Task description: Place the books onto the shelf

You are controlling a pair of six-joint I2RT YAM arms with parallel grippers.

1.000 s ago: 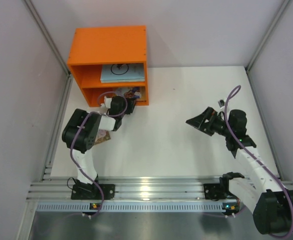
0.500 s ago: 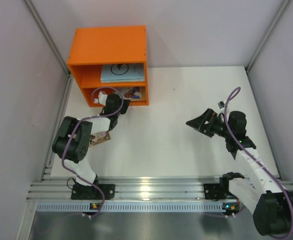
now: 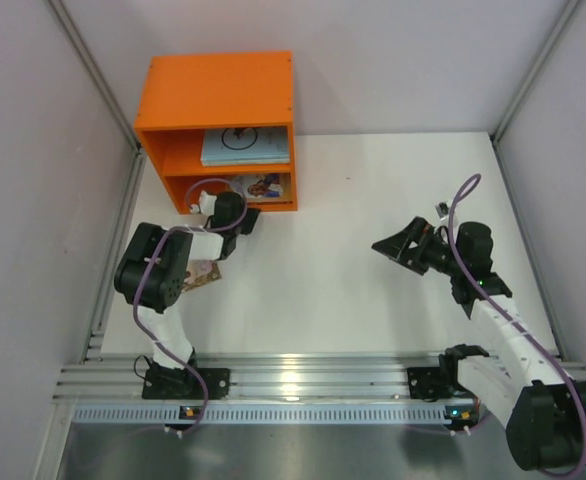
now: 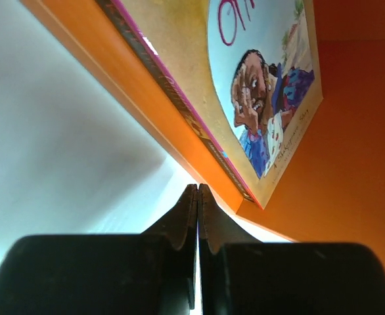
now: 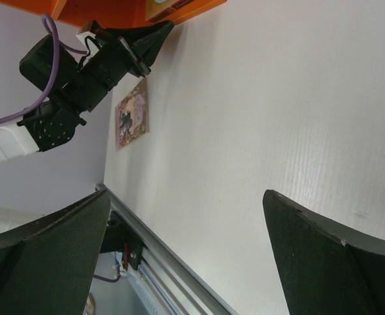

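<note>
Bright orange boxy shelf [image 3: 218,95] with two open-fronted compartments split by one board, standing on the white tabletop [image 3: 373,200].

In the shelf's upper compartment: pale blue-white paperback [image 3: 243,146] with a black ring logo, lying flat, near edge close to the compartment's open front.

In the shelf's lower compartment: illustrated paperback [image 4: 258,79] with a yellow and pale blue cover, a cartoon figure and a magenta spine, lying flat on the bottom board, spine and one corner close to the front lip.

Outside the shelf: pinkish-brown paperback [image 5: 132,121] with a dark drawing on its cover, flat on the tabletop in front of the shelf's left end, apart from it and partly tucked beside the left arm [image 3: 158,265].

Left pincer [image 4: 198,197]: clenched, fingers [image 4: 182,220] pressed flat together, grasping nothing. Sits low, just in front of the shelf's lower compartment, tips aimed at the front lip below the illustrated paperback; contact with the shelf not clear from these views.

Right pincer [image 5: 186,191]: released, jaws spread wide, nothing between them. Hangs above the tabletop well apart from the shelf, off to its right and further forward, open jaws turned towards the shelf side.
</note>
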